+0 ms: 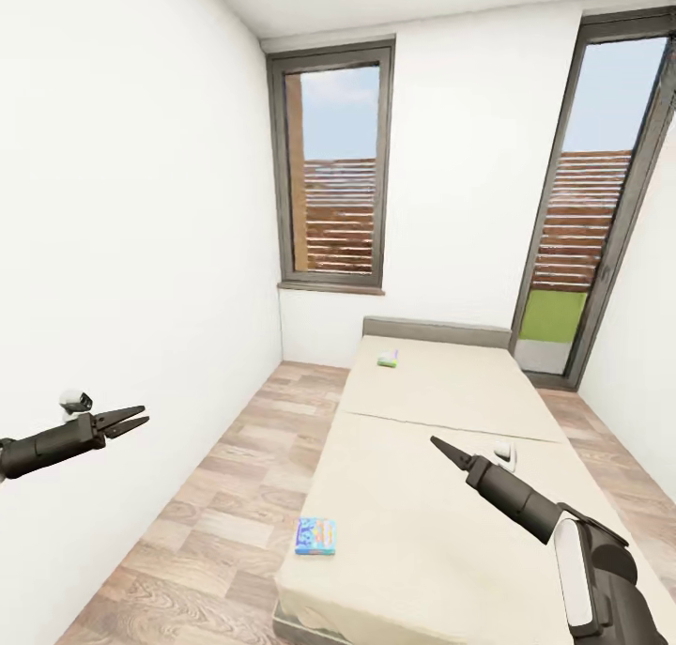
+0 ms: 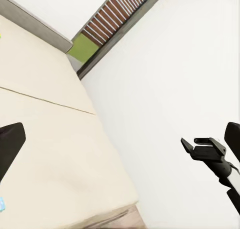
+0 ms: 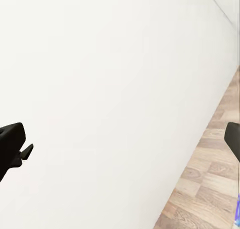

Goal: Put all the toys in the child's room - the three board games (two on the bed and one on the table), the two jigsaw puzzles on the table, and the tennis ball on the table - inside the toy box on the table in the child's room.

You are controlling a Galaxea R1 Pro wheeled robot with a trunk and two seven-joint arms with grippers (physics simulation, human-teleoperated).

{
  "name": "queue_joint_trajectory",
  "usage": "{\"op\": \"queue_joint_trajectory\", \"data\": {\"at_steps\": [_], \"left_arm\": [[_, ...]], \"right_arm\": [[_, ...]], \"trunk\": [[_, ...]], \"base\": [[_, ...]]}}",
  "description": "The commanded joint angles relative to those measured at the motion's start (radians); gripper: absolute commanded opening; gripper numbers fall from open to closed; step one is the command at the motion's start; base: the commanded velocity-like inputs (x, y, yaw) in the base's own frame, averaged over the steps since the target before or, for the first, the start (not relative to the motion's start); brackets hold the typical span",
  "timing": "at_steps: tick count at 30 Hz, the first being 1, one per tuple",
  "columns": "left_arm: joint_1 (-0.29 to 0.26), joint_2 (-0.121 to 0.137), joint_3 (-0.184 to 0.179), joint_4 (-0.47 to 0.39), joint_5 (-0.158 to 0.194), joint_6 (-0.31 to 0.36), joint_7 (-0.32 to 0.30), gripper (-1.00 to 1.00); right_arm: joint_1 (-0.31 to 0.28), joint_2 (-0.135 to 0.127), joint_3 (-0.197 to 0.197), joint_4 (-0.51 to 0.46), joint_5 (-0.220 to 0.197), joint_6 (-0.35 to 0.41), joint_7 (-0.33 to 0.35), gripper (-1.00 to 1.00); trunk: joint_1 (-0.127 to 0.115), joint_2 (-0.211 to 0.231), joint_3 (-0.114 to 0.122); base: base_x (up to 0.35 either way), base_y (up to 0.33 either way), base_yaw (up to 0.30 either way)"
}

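Two board games lie on the bed (image 1: 441, 495): a blue cartoon box (image 1: 314, 536) near the mattress's near left corner and a yellow-green one (image 1: 388, 358) up by the grey headboard (image 1: 437, 330). My left gripper (image 1: 139, 422) hangs open and empty over the floor, left of the bed. My right gripper (image 1: 437, 443) is open and empty above the middle of the mattress, seen edge-on. In the right wrist view a sliver of the blue box (image 3: 237, 215) shows past the floorboards. The table, toy box, jigsaw puzzles and tennis ball are out of view.
A strip of wood-plank floor (image 1: 216, 504) runs between the left white wall (image 1: 122, 251) and the bed. Two tall dark-framed windows (image 1: 333, 171) stand in the far wall. The right wall is close to the bed's far side.
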Motion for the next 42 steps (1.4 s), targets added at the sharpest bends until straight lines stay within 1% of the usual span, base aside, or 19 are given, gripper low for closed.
{"op": "queue_joint_trajectory", "data": {"at_steps": [1,12,19,27,34,42], "left_arm": [[0.000,0.001,-0.001,0.000,0.002,0.011,-0.003,1.00],[0.000,0.000,-0.001,0.000,0.002,0.011,-0.003,1.00],[0.000,-0.001,-0.002,0.000,0.002,0.011,-0.003,1.00],[0.001,-0.001,-0.002,0.000,0.002,0.011,-0.003,1.00],[0.000,-0.001,-0.001,0.000,0.002,0.011,-0.003,1.00],[0.001,0.000,-0.001,0.000,0.002,0.011,-0.003,1.00]], "right_arm": [[-0.001,0.001,-0.002,0.000,-0.003,0.006,-0.003,1.00],[-0.001,0.000,-0.002,0.000,-0.007,0.006,-0.015,1.00],[-0.001,0.000,-0.002,0.000,-0.007,0.006,-0.016,1.00],[-0.001,0.002,-0.001,-0.001,-0.004,-0.005,-0.016,1.00],[-0.001,0.003,0.001,-0.001,0.003,-0.032,-0.023,1.00],[-0.001,0.003,0.004,-0.001,0.007,-0.038,-0.055,1.00]], "trunk": [[0.001,-0.001,-0.001],[0.001,-0.001,-0.009],[0.001,-0.001,-0.015],[0.001,-0.001,-0.022],[0.001,-0.001,-0.024],[0.001,-0.001,-0.025]], "base": [[0.111,0.268,-0.263],[0.135,0.230,-0.259],[0.138,0.110,-0.256],[0.053,0.104,-0.233],[0.130,0.144,-0.072],[0.122,0.037,-0.011]]}}
